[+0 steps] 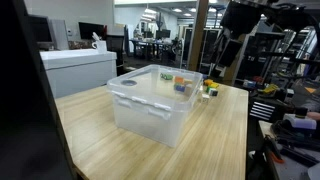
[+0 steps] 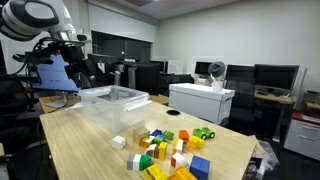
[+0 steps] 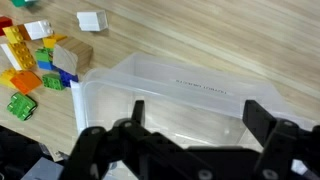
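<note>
1 wooden table (image 1: 225, 140), the biggest thing in view, carries everything else. On it stands 1 clear plastic bin (image 1: 150, 108), rectangular, upright, mouth facing up. It sits toward the middle of the tabletop in both exterior views (image 2: 120, 93).

Bin's long axis: in wrist view (image 3: 200, 85) the long walls run left-to-right across the pic, approx. in line w/ the gap between the two fingers. One short wall is at the pic's left. In an exterior view, 2 pale clips show on the wall facing the camera (image 1: 143, 105).

Contents: through the clear walls and floor, wrist view shows only wood grain underneath. The colours seen thru the far wall in an exterior view are things lying on the table behind it, not inside.

1 gripper (image 3: 197, 115), 2 dark fingers (image 3: 135, 120), spread wide apart and holding nothing. It hangs beside the bin, not touching rim or walls. In an exterior view it sits high over the table, on the bin's far side (image 1: 228, 52).

1 loose cluster of toy blocks (image 2: 165, 150) lies on the table off the bin's short end, near but apart from it. Roughly twenty pcs, too small and overlapping for an exact count: yellow, red, blue, green, orange, white, plus 1 tan wooden cube (image 3: 72, 52). 1 white block lies a bit apart from the rest, and 1 green wheeled toy (image 2: 203, 133) sits at the cluster's edge
</note>
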You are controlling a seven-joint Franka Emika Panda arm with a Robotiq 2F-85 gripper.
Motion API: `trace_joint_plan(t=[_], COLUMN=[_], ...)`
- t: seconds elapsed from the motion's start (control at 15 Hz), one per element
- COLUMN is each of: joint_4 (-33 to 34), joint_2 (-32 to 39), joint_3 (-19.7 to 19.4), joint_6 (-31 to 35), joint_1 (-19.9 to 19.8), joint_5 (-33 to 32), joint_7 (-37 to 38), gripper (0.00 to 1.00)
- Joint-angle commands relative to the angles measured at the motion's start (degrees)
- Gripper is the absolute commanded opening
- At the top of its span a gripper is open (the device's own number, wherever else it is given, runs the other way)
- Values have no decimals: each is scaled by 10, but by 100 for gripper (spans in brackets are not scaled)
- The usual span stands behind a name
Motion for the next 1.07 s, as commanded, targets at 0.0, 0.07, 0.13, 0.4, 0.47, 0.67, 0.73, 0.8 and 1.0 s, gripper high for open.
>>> trace_joint_plan(t=[0.0, 0.07, 0.13, 0.4, 0.47, 0.67, 0.73, 0.8, 1.0], joint_4=[1, 1, 1, 1, 1, 1, 3, 6, 21], joint_2=[1, 1, 2, 2, 2, 2, 4, 4, 5], joint_3=[-5, -5, -5, -5, -5, -5, -4, -2, -9], joint_6=[-2, -2, -2, -2, -2, -2, 7, 16, 54], joint_1=[5, 5, 5, 5, 5, 5, -1, -11, -80], joint_5=[-4, -4, -4, -4, -4, -4, -9, -19, -71], joint_7=[3, 3, 3, 3, 3, 3, 8, 14, 53], gripper=[100, 100, 100, 100, 100, 100, 100, 100, 100])
